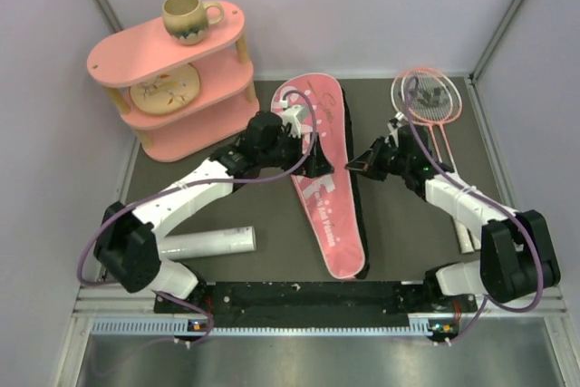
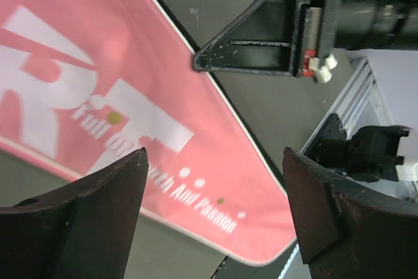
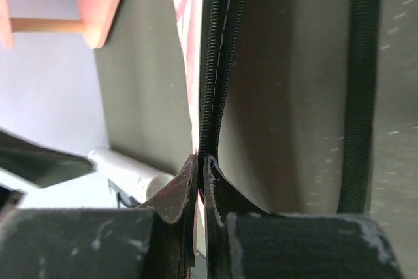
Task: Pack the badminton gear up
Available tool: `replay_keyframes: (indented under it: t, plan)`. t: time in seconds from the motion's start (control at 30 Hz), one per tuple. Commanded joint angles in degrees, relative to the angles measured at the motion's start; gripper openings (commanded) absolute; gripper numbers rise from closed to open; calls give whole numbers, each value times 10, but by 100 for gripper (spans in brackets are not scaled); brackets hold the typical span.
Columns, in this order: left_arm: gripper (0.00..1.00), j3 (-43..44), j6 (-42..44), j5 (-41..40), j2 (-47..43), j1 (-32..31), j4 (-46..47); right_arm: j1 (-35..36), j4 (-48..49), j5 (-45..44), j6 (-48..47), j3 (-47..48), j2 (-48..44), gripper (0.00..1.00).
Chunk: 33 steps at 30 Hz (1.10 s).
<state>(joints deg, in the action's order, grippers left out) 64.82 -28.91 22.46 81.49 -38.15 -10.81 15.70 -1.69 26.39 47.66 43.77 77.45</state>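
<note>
Our right jaws clench the zipper edge point(image 3: 213, 63) of the pink bag point(image 2: 85, 83); our left jaws hang released over its lettering, "RT" and "And Passion".

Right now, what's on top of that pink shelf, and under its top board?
A brown mug stands on the pink shelf. Under its top board lies a cream patterned dish, partly covered by that board.

Below the left pincer point(image 2: 214, 161), smooth pink cloth with white print on the bag point(image 2: 130, 83); matt black plastic, scuffed, on its fingers point(image 2: 85, 227). Pinched in the right pincer point(image 3: 201, 161), ribbed black zip edge point(image 3: 212, 63); beside it, woven black strap point(image 3: 362, 83) on matt grey table point(image 3: 287, 96).
</note>
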Motion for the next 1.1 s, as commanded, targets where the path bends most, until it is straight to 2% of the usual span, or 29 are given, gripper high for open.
replay_keyframes:
  t: [0.0, 0.1, 0.2, 0.3, 0.4, 0.43, 0.53, 0.73, 0.87, 0.97, 1.0, 1.07]
  plan:
    - [88, 38, -3, -29, 31, -37, 10, 67, 102, -61, 114, -6, -44, 0]
    - [88, 41, -8, -45, 46, -41, 9, 118, 99, -130, 118, -4, -63, 0]
    - [76, 38, -1, -60, 46, -39, 9, 150, 106, -174, 107, -11, -72, 0]
    - [71, 20, -5, -70, 26, -33, 27, 169, 96, -192, 88, -12, -71, 0]
    - [75, 3, -24, -97, 10, -27, 55, 187, 103, -214, 79, -27, -75, 0]
    - [78, 6, -34, -111, 14, -22, 35, 191, 107, -220, 78, -32, -76, 0]
    - [80, 10, -59, -141, 18, -4, 17, 202, 107, -232, 76, -43, -84, 0]
    - [72, 5, -57, -115, 37, -1, 42, 210, 102, -250, 67, -61, -113, 0]
    - [81, 15, -33, -167, 59, -2, 62, 222, 85, -278, 25, -57, -127, 0]
    - [87, 78, -15, -180, 106, -5, 23, 224, 85, -269, 6, -53, -127, 0]
    - [92, 87, -8, -183, 116, -10, 20, 225, 83, -267, -4, -49, -126, 0]
    - [95, 101, -4, -195, 137, -17, 23, 235, 72, -275, -13, -40, -125, 0]
